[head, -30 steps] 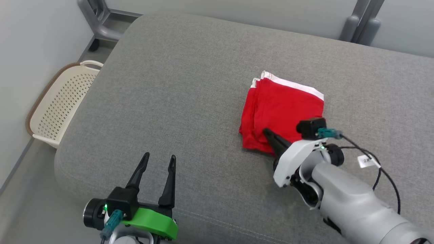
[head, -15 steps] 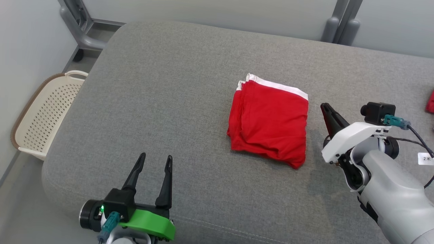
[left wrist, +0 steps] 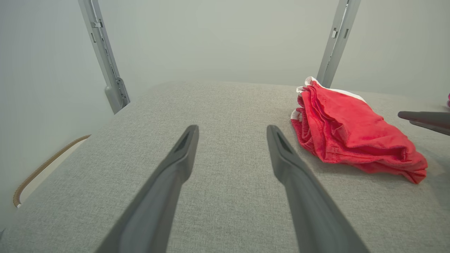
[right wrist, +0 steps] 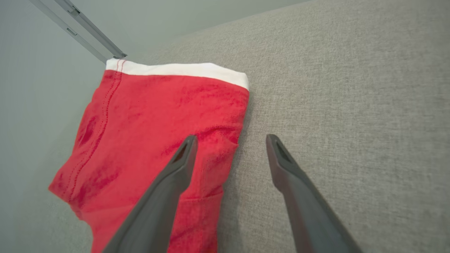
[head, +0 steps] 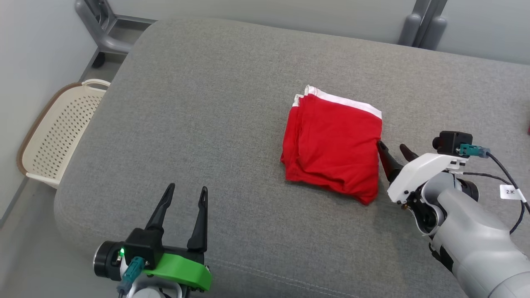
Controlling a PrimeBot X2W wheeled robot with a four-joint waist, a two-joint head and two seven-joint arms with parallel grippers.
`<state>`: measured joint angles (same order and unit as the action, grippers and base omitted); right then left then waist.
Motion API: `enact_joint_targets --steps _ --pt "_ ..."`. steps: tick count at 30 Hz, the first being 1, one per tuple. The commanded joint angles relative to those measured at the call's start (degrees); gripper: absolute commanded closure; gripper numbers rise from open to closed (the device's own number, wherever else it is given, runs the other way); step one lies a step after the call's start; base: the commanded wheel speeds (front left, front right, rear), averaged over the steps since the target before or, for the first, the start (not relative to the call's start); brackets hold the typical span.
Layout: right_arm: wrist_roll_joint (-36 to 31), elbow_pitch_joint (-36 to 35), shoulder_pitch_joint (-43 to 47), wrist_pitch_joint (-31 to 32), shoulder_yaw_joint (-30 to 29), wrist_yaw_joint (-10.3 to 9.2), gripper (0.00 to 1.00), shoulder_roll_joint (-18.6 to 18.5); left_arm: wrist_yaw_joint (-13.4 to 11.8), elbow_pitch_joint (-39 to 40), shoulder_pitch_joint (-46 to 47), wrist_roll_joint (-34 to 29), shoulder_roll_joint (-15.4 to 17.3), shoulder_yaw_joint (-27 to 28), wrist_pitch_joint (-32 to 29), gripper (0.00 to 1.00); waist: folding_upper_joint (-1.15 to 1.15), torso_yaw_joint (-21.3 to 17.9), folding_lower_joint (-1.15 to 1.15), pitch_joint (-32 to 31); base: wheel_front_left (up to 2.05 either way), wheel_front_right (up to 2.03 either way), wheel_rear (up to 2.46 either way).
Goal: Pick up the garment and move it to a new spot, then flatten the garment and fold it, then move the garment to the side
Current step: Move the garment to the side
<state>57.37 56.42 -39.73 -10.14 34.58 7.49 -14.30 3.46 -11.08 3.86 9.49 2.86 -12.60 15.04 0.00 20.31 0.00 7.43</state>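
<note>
The garment [head: 333, 145] is red with a white waistband, folded into a rough square on the grey cushion [head: 215, 103]. It also lies at the right of the left wrist view [left wrist: 351, 135] and at the left of the right wrist view [right wrist: 147, 140]. My right gripper [head: 393, 148] stands open at the garment's right edge, its left finger [right wrist: 175, 175] over the red cloth and its right finger over bare cushion [right wrist: 351, 105]. Nothing is between its fingers. My left gripper [head: 185, 191] is open and empty near the cushion's front edge, well left of the garment.
A cream perforated basket [head: 54, 132] sits on the floor left of the cushion. Grey metal frame legs [head: 101, 29] stand behind the cushion, with further legs [head: 426, 22] at the back right. A small bit of red [head: 528, 126] shows at the far right edge.
My right gripper moved off the garment's near edge, pulled back to the right, and has opened beside the garment's right edge. The head camera shifted. The left gripper stayed still.
</note>
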Motion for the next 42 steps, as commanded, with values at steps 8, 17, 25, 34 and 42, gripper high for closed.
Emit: enact_joint_targets --steps 8,17,25,34,42 --pt "5.23 2.30 -0.98 4.25 0.97 0.00 0.00 0.35 -1.04 0.39 0.37 -0.81 0.08 1.77 0.13 0.00 0.00 1.87 0.00 0.55 0.00 0.00 0.00" --pt "10.77 2.25 -0.95 7.33 1.25 0.00 0.00 1.00 -1.83 0.66 -0.34 -1.43 0.07 4.90 0.13 0.00 0.00 2.97 0.00 0.84 0.00 0.00 0.00" --pt "12.32 1.35 -0.89 8.46 3.52 0.00 1.00 0.74 -1.48 0.85 -0.51 -1.32 0.07 6.49 0.13 0.00 0.00 3.24 0.00 1.36 0.00 0.00 0.00" --pt "11.67 -0.65 -2.26 4.07 6.51 0.00 1.00 -0.82 -1.84 0.61 -0.58 -1.12 0.07 6.65 0.14 0.00 0.00 1.86 0.00 0.89 0.00 0.00 0.00" --pt "10.38 -2.36 -3.89 1.83 10.22 0.00 1.00 -3.21 -1.43 0.86 -1.33 -1.70 0.07 7.44 0.13 0.00 0.00 -1.58 0.00 -0.05 0.00 0.00 0.00"
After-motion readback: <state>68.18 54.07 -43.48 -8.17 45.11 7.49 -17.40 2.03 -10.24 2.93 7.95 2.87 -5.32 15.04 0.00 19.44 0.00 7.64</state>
